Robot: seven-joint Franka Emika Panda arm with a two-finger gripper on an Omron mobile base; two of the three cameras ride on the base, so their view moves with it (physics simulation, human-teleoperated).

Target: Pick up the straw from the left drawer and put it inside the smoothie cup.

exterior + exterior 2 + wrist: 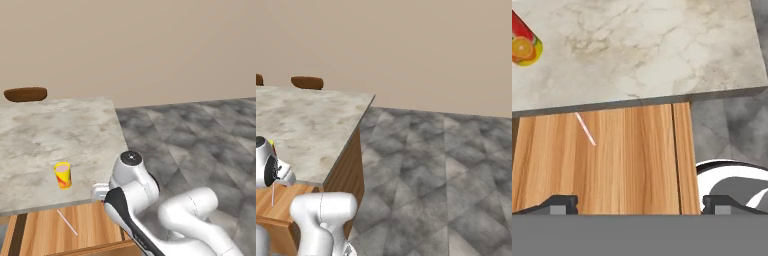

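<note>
The gripper point(639, 202) is being held wide open above the drawer point(637, 165). The straw point(585, 129) is lying inside on the left, the cup point(524, 44) standing beyond it on the counter point(652, 45).

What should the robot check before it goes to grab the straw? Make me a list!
1. Left drawer pulled open: ok, its wooden floor shows below the counter edge.
2. Straw reachable: ok, it lies flat and slanted in the drawer, nothing on top of it.
3. Gripper open and empty: ok, the fingertips stand wide apart with nothing between them.
4. Gripper lined up over the straw: not ok, in the hand view the straw sits left of the middle.
5. Smoothie cup upright and ready: ok, it stands on the counter near the front edge.
6. Cup has room for the straw: cannot tell.
</note>
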